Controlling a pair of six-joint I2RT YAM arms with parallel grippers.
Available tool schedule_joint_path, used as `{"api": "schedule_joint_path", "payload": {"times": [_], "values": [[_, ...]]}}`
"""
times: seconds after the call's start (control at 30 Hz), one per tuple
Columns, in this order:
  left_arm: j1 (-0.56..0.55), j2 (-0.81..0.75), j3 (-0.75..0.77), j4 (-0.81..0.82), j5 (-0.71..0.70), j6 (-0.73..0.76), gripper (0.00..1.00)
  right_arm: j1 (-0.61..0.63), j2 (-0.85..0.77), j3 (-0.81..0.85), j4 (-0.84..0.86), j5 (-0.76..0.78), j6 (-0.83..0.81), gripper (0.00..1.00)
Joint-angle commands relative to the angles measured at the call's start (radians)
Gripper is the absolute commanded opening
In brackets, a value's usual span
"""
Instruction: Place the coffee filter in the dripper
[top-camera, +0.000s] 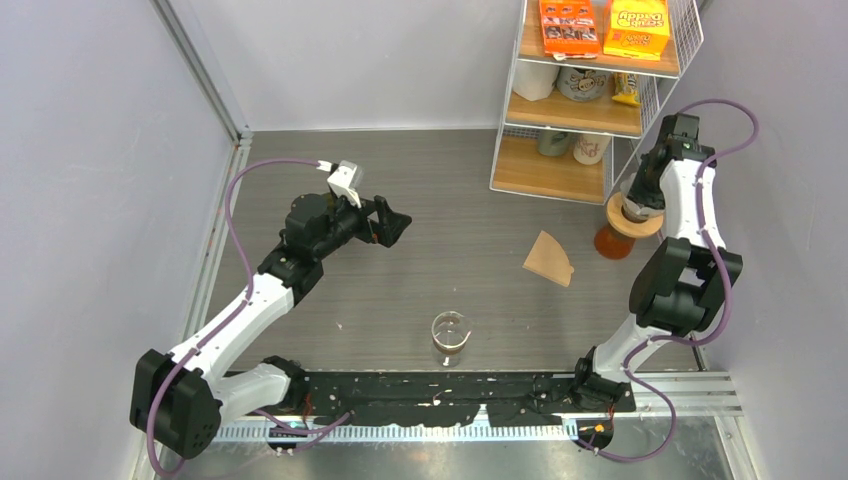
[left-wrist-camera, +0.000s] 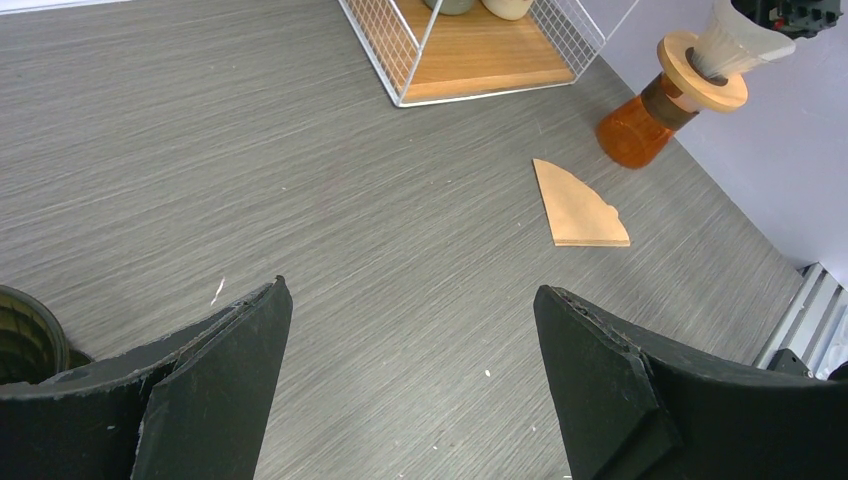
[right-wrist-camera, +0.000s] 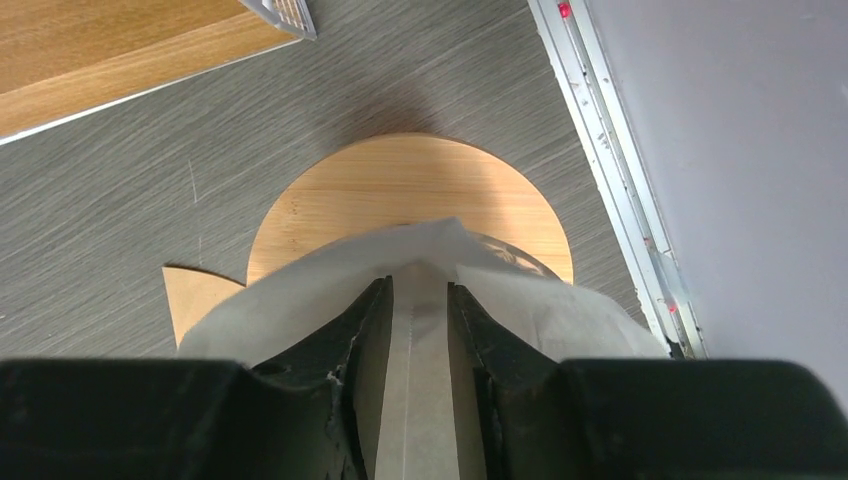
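- Right wrist view shows the step in hand: seating the white coffee filter (right-wrist-camera: 310, 300) in the dripper (right-wrist-camera: 400, 180), whose wooden collar lies at 12 o'clock beyond the paper.
- The right gripper (right-wrist-camera: 415, 285) has its jaws narrow, with a seamed strip of paper showing between them. I cannot tell whether they pinch the paper or only press inside the cone.
- In the left wrist view the filter stands point-down in the collar's hole, its mouth up at the gripper. I judge the placing nearly done, but the paper is not yet released.
- The next move, as I judge it, is to ease the cone down until it sits snug, part the jaws, then lift straight up so the paper is not dragged out.
- The left gripper (left-wrist-camera: 410, 290) hangs wide and empty over the table (left-wrist-camera: 300, 150), well apart from the work.
- The dripper rides on an orange carafe (left-wrist-camera: 630, 130); what it holds cannot be told.
- A glass beaker (top-camera: 450, 335) at 6 o'clock on the table seems to hold a little dark liquid.
- A brown filter (top-camera: 548, 258) lies flat on the table at 8 o'clock from the dripper.
- The wire shelf (top-camera: 545, 170) at 1 o'clock carries boxes (top-camera: 568, 25) on top and mugs (top-camera: 590, 148) lower down.
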Motion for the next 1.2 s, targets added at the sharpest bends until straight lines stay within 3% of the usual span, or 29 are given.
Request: {"api": "schedule_joint_path", "payload": {"times": [0.0, 0.5, 1.17], "values": [[0.005, -0.004, 0.035, 0.016, 0.014, -0.002, 1.0, -0.006, -0.079, 0.048, 0.039, -0.005, 0.014, 0.33], [0.005, -0.005, 0.035, 0.021, 0.02, -0.001, 1.0, -0.005, -0.139, 0.061, 0.047, 0.02, 0.013, 0.35], [0.005, -0.003, 0.036, 0.017, 0.013, 0.004, 1.0, -0.039, -0.157, -0.054, 0.095, -0.033, 0.005, 0.35]]}}
